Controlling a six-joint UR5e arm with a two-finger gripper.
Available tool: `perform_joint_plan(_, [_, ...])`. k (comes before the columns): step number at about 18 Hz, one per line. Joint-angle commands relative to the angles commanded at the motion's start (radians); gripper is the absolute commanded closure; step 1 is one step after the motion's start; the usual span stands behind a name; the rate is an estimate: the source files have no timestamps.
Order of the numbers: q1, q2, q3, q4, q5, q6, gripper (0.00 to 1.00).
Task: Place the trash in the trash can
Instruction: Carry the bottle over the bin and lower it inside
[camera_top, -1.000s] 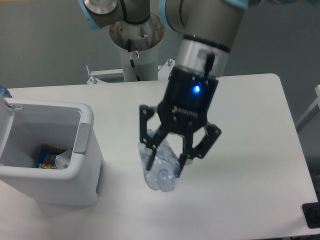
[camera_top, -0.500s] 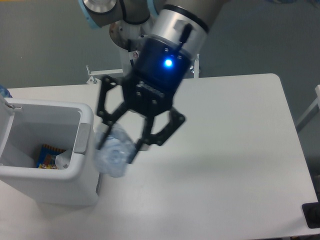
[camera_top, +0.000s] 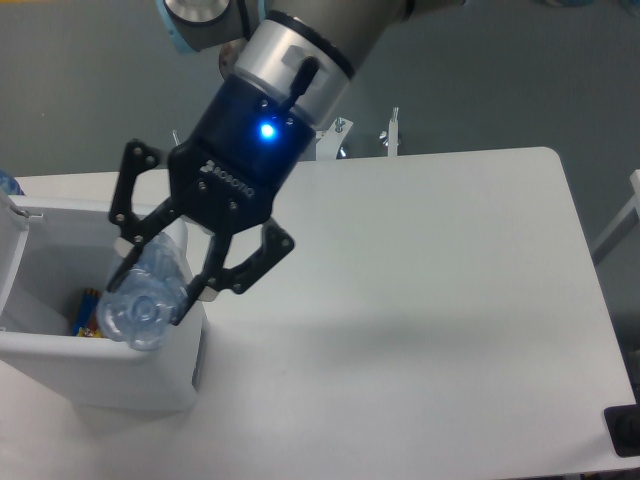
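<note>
Gripper (camera_top: 150, 285) sits above the open bin (camera_top: 100, 375), over its right side near the rim. Fingers (camera_top: 192, 292) are clamped on the bottle (camera_top: 148, 300), one on each side of it. The bottle is crushed clear plastic, tilted, its lower end towards the camera; it hangs in the air above the bin opening, overlapping the right wall in this view. Cannot tell whether it touches the rim. The cap is not visible.

The bin is white and boxy, at the left edge of the desk (camera_top: 420, 300). Its lid (camera_top: 12, 225) stands up on the far left. The grey tab on the rim is hidden behind the gripper and bottle. Inside, on the bin floor, a small orange-and-blue packet (camera_top: 85, 312) shows just left of the bottle, mostly covered by it. No white wrapper can be made out from this angle; the gripper blocks much of the interior.

The gripper body is black with a lit blue light (camera_top: 266, 130) on it; the silver wrist and arm run up and out of the top of the frame. A white post (camera_top: 325, 140) of the arm's mount is partly visible behind the desk, with a grey wall behind it.
</note>
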Motion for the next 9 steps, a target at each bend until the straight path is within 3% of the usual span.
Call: perform_joint_plan(9, [-0.098, -0.020, -0.080, 0.051, 0.017, 0.049, 0.66])
